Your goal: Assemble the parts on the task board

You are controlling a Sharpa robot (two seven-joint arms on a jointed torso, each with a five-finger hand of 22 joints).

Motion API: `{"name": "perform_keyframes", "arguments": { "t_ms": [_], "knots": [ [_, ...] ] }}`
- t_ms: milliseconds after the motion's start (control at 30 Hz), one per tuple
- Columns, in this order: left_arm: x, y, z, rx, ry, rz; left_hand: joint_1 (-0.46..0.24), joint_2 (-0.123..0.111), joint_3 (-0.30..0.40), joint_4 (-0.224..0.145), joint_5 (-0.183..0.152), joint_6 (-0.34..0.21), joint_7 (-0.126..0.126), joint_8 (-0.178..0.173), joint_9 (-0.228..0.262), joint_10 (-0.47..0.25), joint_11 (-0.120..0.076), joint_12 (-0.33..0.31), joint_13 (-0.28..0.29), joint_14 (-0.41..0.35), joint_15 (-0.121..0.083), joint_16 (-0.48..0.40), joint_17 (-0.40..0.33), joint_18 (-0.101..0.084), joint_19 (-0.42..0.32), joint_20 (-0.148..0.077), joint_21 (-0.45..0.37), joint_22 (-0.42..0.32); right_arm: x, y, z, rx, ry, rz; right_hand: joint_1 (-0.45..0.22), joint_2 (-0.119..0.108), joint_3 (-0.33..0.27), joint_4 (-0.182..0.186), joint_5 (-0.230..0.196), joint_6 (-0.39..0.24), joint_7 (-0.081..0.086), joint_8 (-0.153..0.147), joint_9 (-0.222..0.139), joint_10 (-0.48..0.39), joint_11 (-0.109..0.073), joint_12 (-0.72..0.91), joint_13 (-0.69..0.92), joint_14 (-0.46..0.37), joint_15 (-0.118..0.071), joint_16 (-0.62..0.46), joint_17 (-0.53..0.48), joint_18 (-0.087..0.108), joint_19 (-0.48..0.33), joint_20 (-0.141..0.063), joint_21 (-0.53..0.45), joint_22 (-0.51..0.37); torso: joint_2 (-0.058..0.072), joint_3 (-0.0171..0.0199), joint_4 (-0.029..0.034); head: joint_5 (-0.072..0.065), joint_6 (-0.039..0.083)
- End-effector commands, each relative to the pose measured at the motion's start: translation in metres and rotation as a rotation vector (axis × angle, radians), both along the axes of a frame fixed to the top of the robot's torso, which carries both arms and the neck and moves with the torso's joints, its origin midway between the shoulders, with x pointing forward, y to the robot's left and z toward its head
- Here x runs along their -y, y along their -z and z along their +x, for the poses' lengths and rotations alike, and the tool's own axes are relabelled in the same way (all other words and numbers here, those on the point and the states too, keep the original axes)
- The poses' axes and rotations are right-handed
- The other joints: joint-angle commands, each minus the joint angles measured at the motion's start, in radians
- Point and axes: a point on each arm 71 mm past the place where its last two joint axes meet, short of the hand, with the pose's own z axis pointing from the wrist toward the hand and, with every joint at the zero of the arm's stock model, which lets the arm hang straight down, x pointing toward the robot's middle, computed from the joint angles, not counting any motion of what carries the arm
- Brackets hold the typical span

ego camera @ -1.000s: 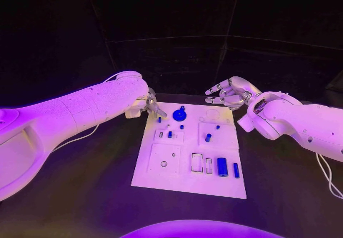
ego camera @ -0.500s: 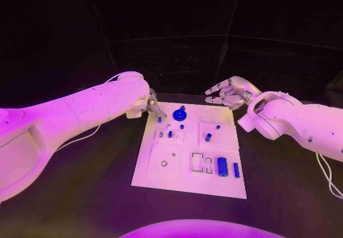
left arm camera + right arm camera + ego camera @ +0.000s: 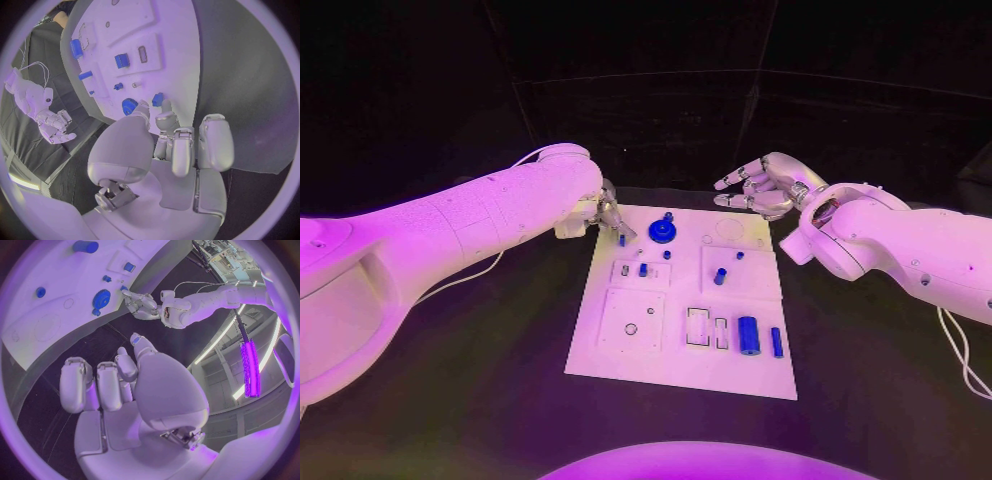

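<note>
Black table (image 3: 473, 400) and task board (image 3: 668, 370) are unchanged over the last second, parts remaining on the board, with the left hand (image 3: 603, 215) kept at a small blue part (image 3: 157, 99), grasp uncertain, and the right hand (image 3: 759, 188) held empty, so assembly is judged barely advanced.

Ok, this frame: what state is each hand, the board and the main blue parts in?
left hand: fingertips at a small blue peg on the board's far left corner; grip unclear
right hand: off the board, fingers curled, holding nothing
task board: flat on table
blue gear: lying on board
blue cylinder: lying near front
</note>
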Motion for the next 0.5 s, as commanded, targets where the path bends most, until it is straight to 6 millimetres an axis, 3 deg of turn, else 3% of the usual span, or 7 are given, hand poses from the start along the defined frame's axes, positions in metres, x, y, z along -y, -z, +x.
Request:
{"name": "perform_keyframes", "arguments": {
  "t_ms": [33, 233, 333, 500],
  "knots": [
    [0.0012, -0.0004, 0.0, -0.008, 0.013, 0.006, 0.008, 0.007, -0.002, -0.006, -0.002, 0.009, -0.002, -0.006, -0.002, 0.001, -0.003, 0.007, 0.0, 0.107, 0.002, 0.003, 0.263, 0.015, 0.011, 0.0, 0.005, 0.002, -0.0011, -0.0019, -0.0001, 0.009, -0.009, 0.004, -0.01, -0.003, 0.001, 0.003, 0.001, -0.001, -0.001, 0.003, -0.001, -0.006, -0.001, -0.006, -0.001, 0.041, -0.006, -0.006, -0.001, 0.015, -0.006, 0.001, -0.004, 0.019, 0.0, 0.0002, 0.0004, 0.0, -0.001],
    [0.0026, -0.0001, -0.0002, -0.008, 0.017, 0.004, 0.042, 0.038, 0.013, -0.026, -0.002, 0.011, -0.002, -0.007, -0.007, 0.002, -0.004, 0.008, -0.001, 0.107, 0.001, 0.003, 0.263, 0.015, 0.011, 0.0, 0.005, 0.004, -0.0012, -0.0022, 0.0, 0.013, -0.007, 0.006, -0.009, -0.002, 0.002, 0.002, 0.001, -0.001, -0.001, 0.003, 0.0, -0.005, -0.001, -0.005, 0.0, 0.041, -0.006, -0.007, -0.001, 0.015, -0.006, 0.001, -0.005, 0.019, 0.0, 0.0, 0.0007, -0.001, -0.001],
    [0.0037, 0.0001, -0.0006, -0.009, 0.022, 0.001, 0.11, 0.077, 0.056, -0.069, -0.001, 0.006, -0.007, -0.011, -0.012, 0.001, -0.008, 0.008, -0.002, 0.107, -0.002, 0.003, 0.263, 0.016, 0.011, -0.002, 0.004, 0.004, -0.0014, -0.0022, 0.0, 0.014, -0.008, 0.006, -0.009, -0.002, 0.002, 0.002, 0.001, -0.001, -0.001, 0.003, 0.0, -0.005, -0.001, -0.005, 0.0, 0.041, -0.006, -0.007, -0.001, 0.015, -0.006, 0.001, -0.005, 0.019, 0.0, 0.0002, 0.0006, 0.0, -0.002],
    [0.0057, 0.0002, -0.001, -0.007, 0.032, -0.008, 0.167, 0.107, 0.105, -0.11, -0.001, -0.002, -0.009, -0.02, -0.02, -0.001, -0.01, 0.004, -0.006, 0.107, -0.003, 0.003, 0.263, 0.016, 0.01, -0.004, 0.002, 0.002, -0.0015, -0.0022, 0.0001, 0.014, -0.008, 0.006, -0.009, -0.002, 0.002, 0.002, 0.001, -0.001, -0.001, 0.003, 0.0, -0.005, -0.001, -0.005, 0.0, 0.041, -0.006, -0.007, -0.001, 0.015, -0.006, 0.001, -0.005, 0.019, 0.0, -0.0001, 0.0004, 0.001, -0.003]
  ]
}}
